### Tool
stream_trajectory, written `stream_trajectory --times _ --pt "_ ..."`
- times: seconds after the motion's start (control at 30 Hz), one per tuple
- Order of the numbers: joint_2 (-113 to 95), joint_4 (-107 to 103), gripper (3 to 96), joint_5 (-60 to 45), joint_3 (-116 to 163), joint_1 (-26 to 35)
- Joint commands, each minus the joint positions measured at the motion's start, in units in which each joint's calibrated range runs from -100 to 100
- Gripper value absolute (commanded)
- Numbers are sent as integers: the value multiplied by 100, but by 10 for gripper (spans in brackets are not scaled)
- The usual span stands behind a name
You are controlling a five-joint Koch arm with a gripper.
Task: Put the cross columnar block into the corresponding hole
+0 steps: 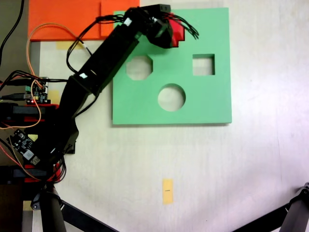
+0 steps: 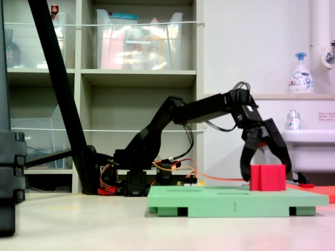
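My hand (image 2: 266,168) was spread around the small bright red foam cross block (image 2: 267,178), which stood on the square green foam board (image 2: 235,201).

place: likely lab | shelving (image 2: 138,78), sink (image 2: 309,138), bare circuit boards (image 1: 21,140)

Matt red foam block (image 2: 267,178), matt green foam board (image 1: 212,104)
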State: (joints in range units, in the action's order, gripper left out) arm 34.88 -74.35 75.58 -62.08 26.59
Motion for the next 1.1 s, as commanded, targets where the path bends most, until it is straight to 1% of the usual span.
stream_trajectory --times 0.03,0.07,0.1,0.17,0.23,0.27,0.3,0.47,0.8,0.9,1.0,1.03,1.07,1.1 --pt "283 468 531 44 -113 -20" --pt "324 478 540 39 -113 -29" --pt "338 488 572 44 -113 -29" --pt "366 536 673 44 -123 -34" --pt "366 555 821 39 -133 -34" --pt "366 594 860 39 -173 -34" --pt "394 622 872 39 -223 -34" --pt "227 632 872 34 -382 -39" --pt "-1743 536 870 -59 -452 15" --pt "-2539 -3 869 -186 -452 20" --pt "-3544 -870 861 -669 -452 -24" --pt "-3907 -1246 809 -918 -452 -78" --pt "-4354 -1746 703 -1343 -452 -200" --pt "-4703 -2093 632 -1841 -452 -288"
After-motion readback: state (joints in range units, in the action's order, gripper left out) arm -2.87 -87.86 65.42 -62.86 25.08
